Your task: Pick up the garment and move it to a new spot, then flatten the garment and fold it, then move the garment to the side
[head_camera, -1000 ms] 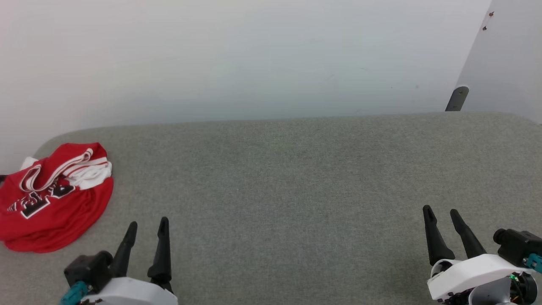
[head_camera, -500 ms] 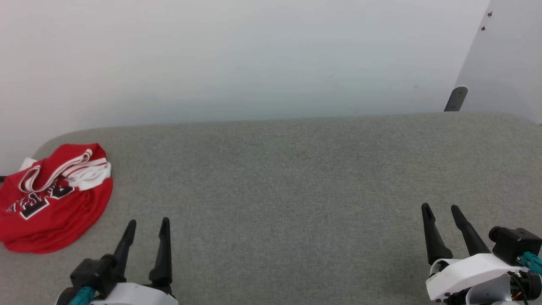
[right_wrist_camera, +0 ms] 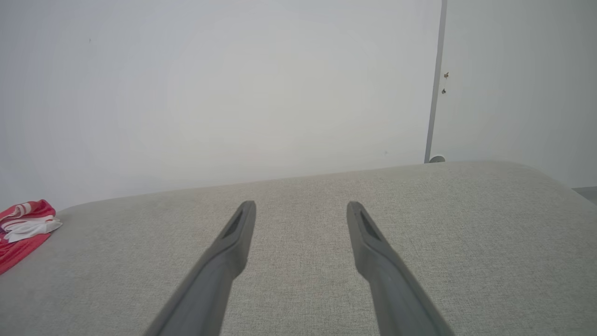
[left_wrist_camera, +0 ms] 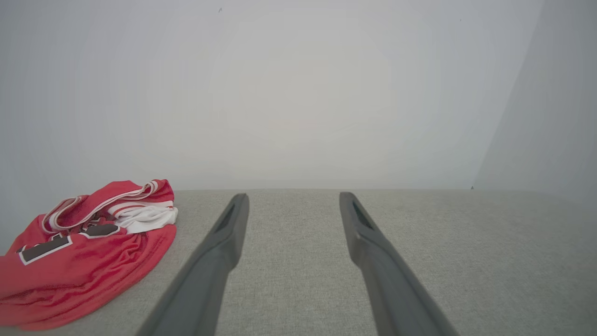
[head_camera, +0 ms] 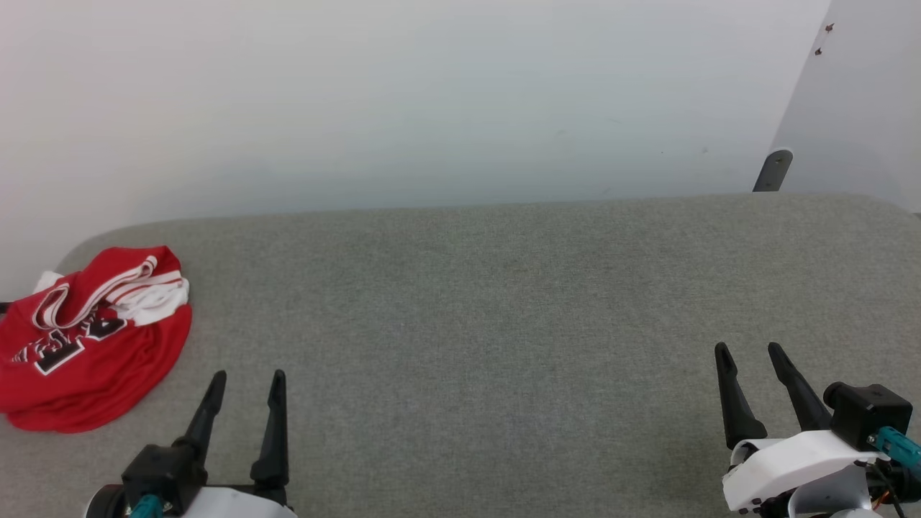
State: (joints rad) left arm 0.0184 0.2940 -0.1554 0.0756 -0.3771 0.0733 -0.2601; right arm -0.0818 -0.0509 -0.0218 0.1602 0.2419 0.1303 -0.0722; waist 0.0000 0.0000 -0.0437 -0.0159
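In the head view, a crumpled red jersey-style garment (head_camera: pixel 86 345) with white sleeves, red-and-white striped trim and black white-edged lettering lies in a heap on the left end of a grey fabric-covered tabletop (head_camera: pixel 504 309), close to its rounded far-left corner. The lettering is creased and cannot be read whole. The left gripper (head_camera: pixel 248 375) hangs over the tabletop's near left part, its two long dark fingers spread apart with nothing between them, close to the garment but not touching it. The right gripper (head_camera: pixel 748 348) hangs over the tabletop's near right part, its fingers likewise spread and empty. A plain white wall (head_camera: pixel 432 108) rises behind the tabletop's far edge, and a small dark grey bracket (head_camera: pixel 772 170) stands at that edge toward the right end. In the left wrist view, that gripper's two fingers (left_wrist_camera: pixel 219 252) reach out wide apart well above the tabletop's grey weave, gripping nothing, and the garment (left_wrist_camera: pixel 79 261) lies bunched on the tabletop to their left, a white sleeve folded on top of the red cloth. In the right wrist view, the fingers (right_wrist_camera: pixel 368 252) stand equally wide apart over the bare tabletop, and a small edge of the garment (right_wrist_camera: pixel 21 228) shows at the tabletop's far left end, well apart from them.
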